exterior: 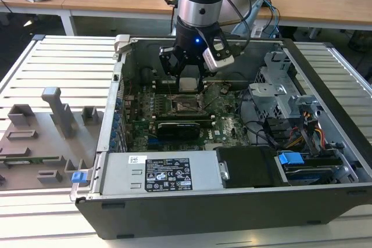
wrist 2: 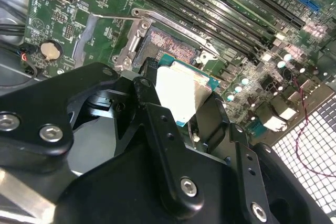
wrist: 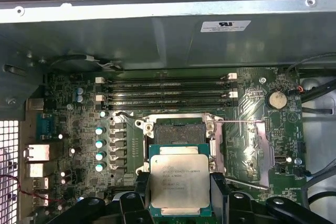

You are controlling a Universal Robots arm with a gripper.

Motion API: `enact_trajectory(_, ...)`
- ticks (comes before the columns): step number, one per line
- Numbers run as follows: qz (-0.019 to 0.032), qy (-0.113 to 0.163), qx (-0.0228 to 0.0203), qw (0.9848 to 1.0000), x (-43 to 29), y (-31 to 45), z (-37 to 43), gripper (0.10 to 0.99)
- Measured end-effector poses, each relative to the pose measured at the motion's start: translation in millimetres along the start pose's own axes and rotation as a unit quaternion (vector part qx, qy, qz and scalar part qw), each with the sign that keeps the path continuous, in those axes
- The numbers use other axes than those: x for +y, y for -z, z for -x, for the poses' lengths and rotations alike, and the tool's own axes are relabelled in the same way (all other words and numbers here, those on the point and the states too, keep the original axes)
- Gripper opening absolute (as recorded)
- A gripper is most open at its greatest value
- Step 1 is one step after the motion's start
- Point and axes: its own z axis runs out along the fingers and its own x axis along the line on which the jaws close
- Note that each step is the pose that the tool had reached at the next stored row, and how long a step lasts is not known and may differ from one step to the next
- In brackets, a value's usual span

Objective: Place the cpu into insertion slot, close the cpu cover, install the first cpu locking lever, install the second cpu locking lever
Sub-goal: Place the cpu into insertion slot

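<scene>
Left of the insertion slot point(wrist: 177, 132) stands a row of round capacitors point(wrist: 98, 143). The cpu point(wrist: 179, 182) hangs above the slot, offset from its centre and not seated — the gripper's point(exterior: 187, 81) fingers point(wrist: 143, 184) pinch it at two opposite edges. Right of the slot runs a thin locking lever point(wrist: 239, 122). Lowered off-centre or tilted, the chip could likely catch the slot's metal rim and bend the contacts.

The cpu point(wrist: 179, 182) top is matt grey metal.
</scene>
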Motion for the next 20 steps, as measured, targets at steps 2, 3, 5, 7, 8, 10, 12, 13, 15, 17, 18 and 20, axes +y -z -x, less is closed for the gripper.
enact_trajectory(2, 0.0000, 0.000, 0.0000, 1.0000, -0.1, -1.5, 0.0, 0.541)
enact_trajectory(3, 0.0000, 0.000, 0.0000, 1.0000, -0.2, -2.3, 0.0, 0.541)
enact_trajectory(5, 0.0000, 0.000, 0.0000, 1.0000, -0.3, -3.6, 0.1, 0.541)
enact_trajectory(7, 0.0000, 0.000, 0.0000, 1.0000, -0.4, -5.0, 0.1, 0.541)
enact_trajectory(8, 0.0000, 0.000, 0.0000, 1.0000, -0.5, -5.9, 0.1, 0.541)
enact_trajectory(10, 0.0000, 0.000, 0.0000, 1.0000, -0.5, -7.0, 0.1, 0.541)
enact_trajectory(12, 0.0000, 0.000, 0.0000, 1.0000, -0.7, -8.5, 0.2, 0.541)
enact_trajectory(13, 0.0000, 0.000, 0.0000, 1.0000, -0.7, -8.9, 0.2, 0.541)
enact_trajectory(15, 0.0000, 0.000, 0.0000, 1.0000, -0.8, -10.0, 0.2, 0.541)
enact_trajectory(17, 0.0000, 0.000, 0.0000, 1.0000, -0.9, -11.6, 0.2, 0.541)
enact_trajectory(18, 0.0000, 0.000, 0.0000, 1.0000, -0.9, -12.2, 0.2, 0.541)
enact_trajectory(20, 0.0000, 0.000, 0.0000, 1.0000, -1.0, -13.0, 0.3, 0.541)
